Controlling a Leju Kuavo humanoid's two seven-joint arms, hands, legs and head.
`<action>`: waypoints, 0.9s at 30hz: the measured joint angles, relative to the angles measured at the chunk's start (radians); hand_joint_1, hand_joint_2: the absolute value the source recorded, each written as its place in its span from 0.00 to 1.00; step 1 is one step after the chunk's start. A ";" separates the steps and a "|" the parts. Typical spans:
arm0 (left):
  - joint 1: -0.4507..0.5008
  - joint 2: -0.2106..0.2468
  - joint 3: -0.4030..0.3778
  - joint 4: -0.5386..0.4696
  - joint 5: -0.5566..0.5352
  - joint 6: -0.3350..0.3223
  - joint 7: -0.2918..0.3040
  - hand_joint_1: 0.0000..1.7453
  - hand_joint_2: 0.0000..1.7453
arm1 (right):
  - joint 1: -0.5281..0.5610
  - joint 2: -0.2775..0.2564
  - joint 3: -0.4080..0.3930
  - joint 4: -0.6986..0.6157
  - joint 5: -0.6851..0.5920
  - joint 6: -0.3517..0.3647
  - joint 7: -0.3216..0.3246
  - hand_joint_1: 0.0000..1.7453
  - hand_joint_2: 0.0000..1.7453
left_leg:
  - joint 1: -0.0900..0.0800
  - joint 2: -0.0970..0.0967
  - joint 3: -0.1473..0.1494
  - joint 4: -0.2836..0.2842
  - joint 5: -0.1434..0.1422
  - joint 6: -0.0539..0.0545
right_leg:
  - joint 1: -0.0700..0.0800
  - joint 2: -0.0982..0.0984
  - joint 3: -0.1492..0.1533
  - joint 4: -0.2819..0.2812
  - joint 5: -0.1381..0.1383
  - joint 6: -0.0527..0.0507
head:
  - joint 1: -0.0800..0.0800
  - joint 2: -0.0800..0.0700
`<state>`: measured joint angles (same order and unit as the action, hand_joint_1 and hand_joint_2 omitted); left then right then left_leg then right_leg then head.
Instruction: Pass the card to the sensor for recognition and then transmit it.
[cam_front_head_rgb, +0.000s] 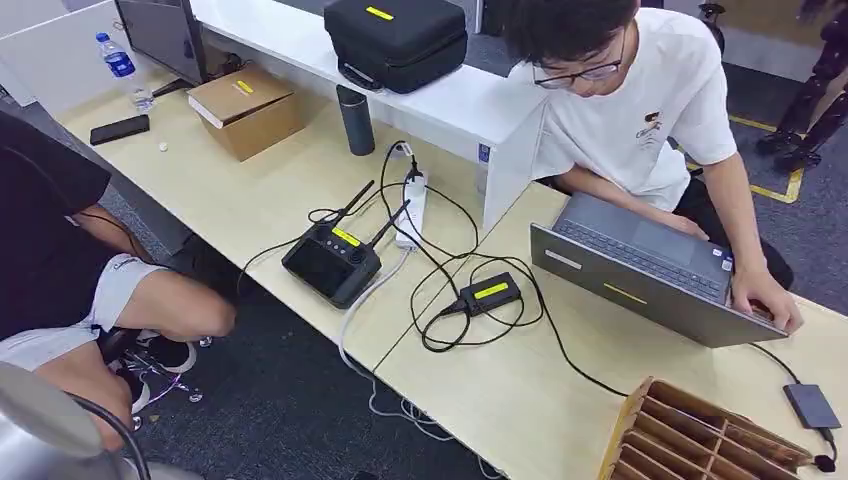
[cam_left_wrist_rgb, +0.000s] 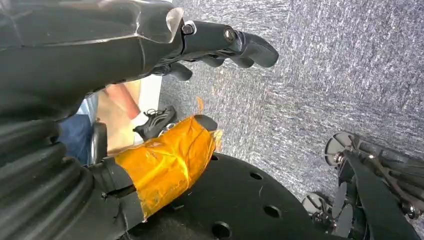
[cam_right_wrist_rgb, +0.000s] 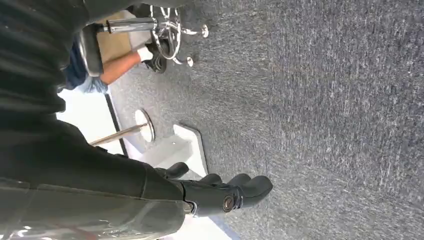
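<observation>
Left hand (cam_left_wrist_rgb: 220, 45) hanging over carpet, fingers loosely apart, holding nothing. Small black box with yellow label (cam_front_head_rgb: 487, 293), probably the sensor, near the surface's (cam_front_head_rgb: 250, 200) middle. Right hand (cam_right_wrist_rgb: 225, 192) likewise empty, over the floor. No card visible; progress impossible to judge: fits both before pickup and after hand-over.

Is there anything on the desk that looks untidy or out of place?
Mostly tidy. The black cables lie in loose tangled loops around the small black box, and a white cable hangs over the desk edge toward the floor. Nothing looks spilled or broken.
</observation>
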<state>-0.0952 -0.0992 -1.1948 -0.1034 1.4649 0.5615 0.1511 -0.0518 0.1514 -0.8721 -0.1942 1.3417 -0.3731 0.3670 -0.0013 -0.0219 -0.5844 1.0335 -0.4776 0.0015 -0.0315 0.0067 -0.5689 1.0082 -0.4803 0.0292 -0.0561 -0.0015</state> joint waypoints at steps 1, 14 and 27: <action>0.000 0.000 0.000 0.000 0.000 0.000 0.000 0.00 1.00 | 0.000 0.000 0.000 0.000 0.000 0.000 -0.001 0.00 1.00 | 0.000 0.000 0.000 0.000 0.000 0.000 | 0.000 0.000 0.000 0.000 0.000 0.000 | 0.000 0.000; 0.000 0.004 0.000 0.000 0.003 -0.022 0.003 0.00 1.00 | 0.000 0.000 0.001 0.000 0.002 0.002 -0.008 0.00 1.00 | 0.000 0.000 0.000 0.000 0.000 0.000 | 0.000 0.000 0.000 0.000 0.000 0.000 | 0.000 0.000; 0.001 0.004 0.000 0.000 0.000 -0.025 -0.002 0.00 1.00 | 0.000 0.000 0.001 0.000 0.003 0.003 -0.019 0.00 1.00 | 0.000 0.000 0.000 0.000 0.000 0.000 | 0.000 0.000 0.000 0.000 0.000 0.000 | 0.000 0.000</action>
<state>-0.0945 -0.0950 -1.1948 -0.1034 1.4652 0.5368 0.1492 -0.0521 0.1514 -0.8713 -0.1942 1.3447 -0.3704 0.3483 -0.0013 -0.0219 -0.5844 1.0335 -0.4776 0.0015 -0.0315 0.0067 -0.5689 1.0082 -0.4803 0.0292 -0.0561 -0.0015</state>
